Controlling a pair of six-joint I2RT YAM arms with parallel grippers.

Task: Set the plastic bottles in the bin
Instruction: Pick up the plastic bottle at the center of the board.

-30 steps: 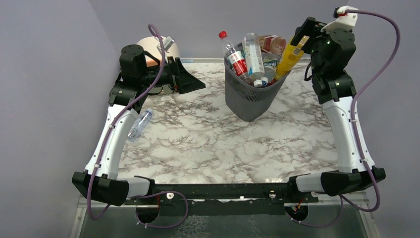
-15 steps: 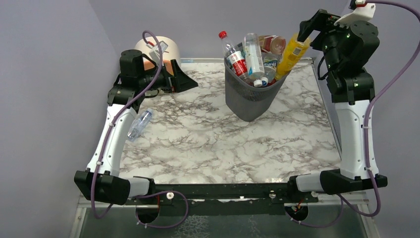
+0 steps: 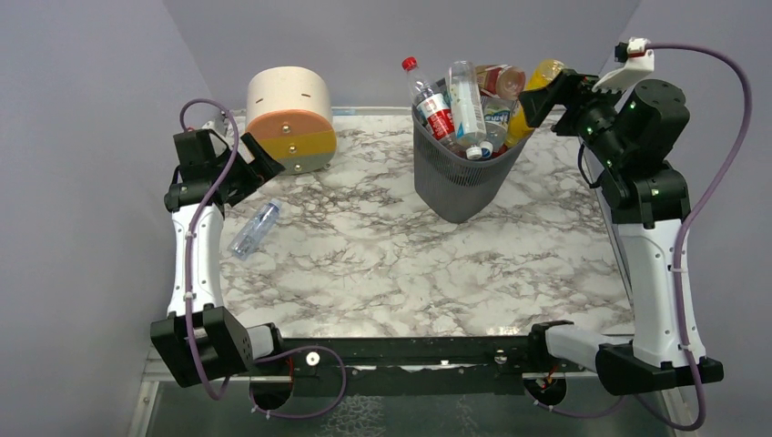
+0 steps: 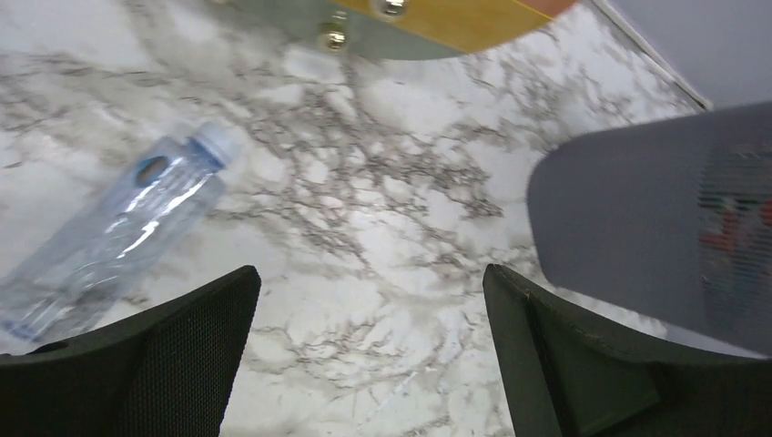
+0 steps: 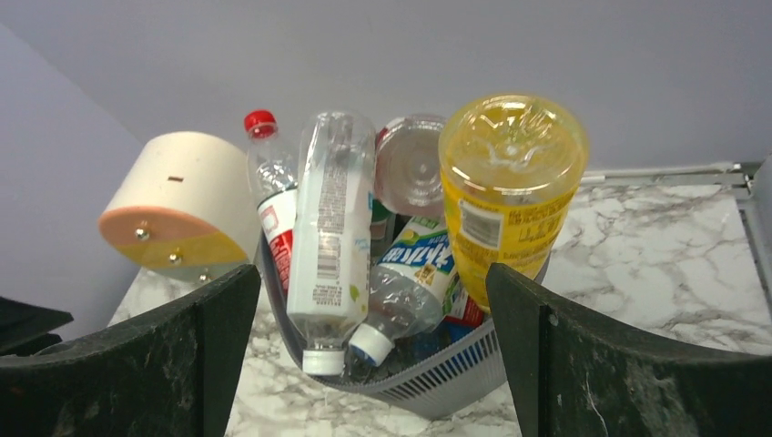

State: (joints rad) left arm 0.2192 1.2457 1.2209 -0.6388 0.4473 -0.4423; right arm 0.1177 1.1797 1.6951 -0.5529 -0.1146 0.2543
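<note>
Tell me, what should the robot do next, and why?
Probably lower the open left claw onto the clear bottle lying on the table beside it: it is the only bottle seen outside the bin, and the claw is empty.

This is a robot test lab. Plain lilac-grey walls (image 3: pixel 82 137) close round three sides of a marble-patterned table (image 3: pixel 382 264). A left arm (image 3: pixel 196 255) and a right arm (image 3: pixel 660 255) are bolted to a black rail (image 3: pixel 410 350) at the table's near edge and trail purple cables (image 3: pixel 719 137). On the table stand only props: a bin (image 3: pixel 460 182) of bottles (image 3: pixel 466 100), a drawer unit (image 3: pixel 289 118) and a loose clear bottle.
</note>
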